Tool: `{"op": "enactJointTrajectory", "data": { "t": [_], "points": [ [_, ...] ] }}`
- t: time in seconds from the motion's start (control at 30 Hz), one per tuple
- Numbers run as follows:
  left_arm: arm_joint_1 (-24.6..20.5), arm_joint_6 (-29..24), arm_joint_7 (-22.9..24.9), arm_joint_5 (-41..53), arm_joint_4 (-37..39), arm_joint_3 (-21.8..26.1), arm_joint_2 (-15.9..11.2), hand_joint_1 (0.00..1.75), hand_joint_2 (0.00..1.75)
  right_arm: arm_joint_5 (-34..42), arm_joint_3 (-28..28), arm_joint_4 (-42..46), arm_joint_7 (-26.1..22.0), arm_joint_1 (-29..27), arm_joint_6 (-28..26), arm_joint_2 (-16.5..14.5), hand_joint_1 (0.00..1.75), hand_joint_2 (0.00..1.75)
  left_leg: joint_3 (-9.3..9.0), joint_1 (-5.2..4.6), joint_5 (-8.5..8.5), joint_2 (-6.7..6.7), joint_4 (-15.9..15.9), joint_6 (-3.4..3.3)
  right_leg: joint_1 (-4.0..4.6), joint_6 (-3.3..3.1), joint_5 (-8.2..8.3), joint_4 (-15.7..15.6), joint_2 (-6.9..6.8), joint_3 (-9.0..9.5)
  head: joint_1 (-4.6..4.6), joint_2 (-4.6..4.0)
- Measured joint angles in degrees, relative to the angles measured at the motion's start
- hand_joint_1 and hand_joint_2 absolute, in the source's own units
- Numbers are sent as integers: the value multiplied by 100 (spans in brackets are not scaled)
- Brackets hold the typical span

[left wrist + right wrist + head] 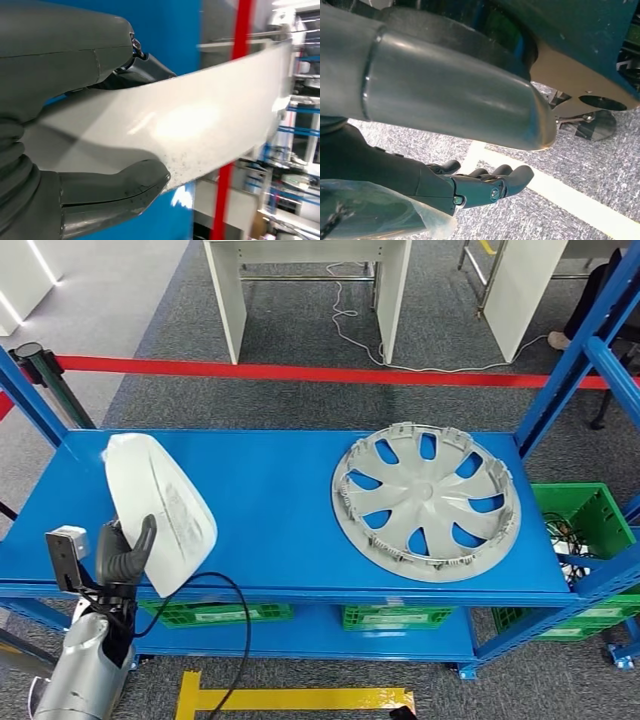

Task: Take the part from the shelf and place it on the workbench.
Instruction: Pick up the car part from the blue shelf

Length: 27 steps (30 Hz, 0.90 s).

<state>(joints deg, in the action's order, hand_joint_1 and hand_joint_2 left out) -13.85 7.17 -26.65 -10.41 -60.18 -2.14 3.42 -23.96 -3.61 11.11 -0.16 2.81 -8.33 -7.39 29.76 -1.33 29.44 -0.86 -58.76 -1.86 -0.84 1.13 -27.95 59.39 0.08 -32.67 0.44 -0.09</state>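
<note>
Part (158,510), a white curved cover, is gripped by the left hand (121,555) above the front left of the shelf (287,510), long axis tilted up and away. Right hand (486,185) hangs loosely curled, holding nothing.

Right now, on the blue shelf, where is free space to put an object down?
The widest bare patch of the blue shelf lies between the white part, held by the left hand, and the grey wheel cover. A narrow strip runs behind both, along the far edge. The right end is crowded by the wheel cover.
</note>
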Motion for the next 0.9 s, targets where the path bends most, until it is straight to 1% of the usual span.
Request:
{"op": "enactJointTrajectory", "data": {
  "t": [0.03,0.2,0.37,0.53,0.67,0.9],
  "points": [
    [67,-45,-51,5,-51,10,21,175,175,-2,-1,-1,-1,-1,-1,0,0,0,2,0,-1,1,0,0,0,0,1,0,3,-6,1,0],
    [364,-215,-374,63,-580,-3,156,175,175,-21,-14,-2,-43,-8,-15,0,0,0,18,1,-2,4,-1,1,1,-1,3,-1,10,-28,1,0],
    [607,-264,-445,167,-1309,-143,210,175,175,-39,-39,-5,-56,-9,-16,0,0,0,30,1,1,4,-1,-2,1,0,2,-7,9,-36,1,0],
    [750,1,-447,-178,-1831,-284,239,175,175,-84,-52,-9,-67,-9,-13,0,0,0,33,1,1,4,-1,-3,1,0,2,-10,9,-38,1,0],
    [815,60,-447,-236,-2035,-329,255,175,175,-96,-75,-9,-72,-9,-12,0,0,0,33,1,1,4,-1,-3,1,0,3,-10,9,-38,1,0],
    [867,83,-447,-288,-2152,-361,262,175,175,-99,-81,-9,-74,-9,-13,0,0,0,33,1,1,4,-1,-3,1,0,3,-10,9,-38,1,0]
  ]
}}
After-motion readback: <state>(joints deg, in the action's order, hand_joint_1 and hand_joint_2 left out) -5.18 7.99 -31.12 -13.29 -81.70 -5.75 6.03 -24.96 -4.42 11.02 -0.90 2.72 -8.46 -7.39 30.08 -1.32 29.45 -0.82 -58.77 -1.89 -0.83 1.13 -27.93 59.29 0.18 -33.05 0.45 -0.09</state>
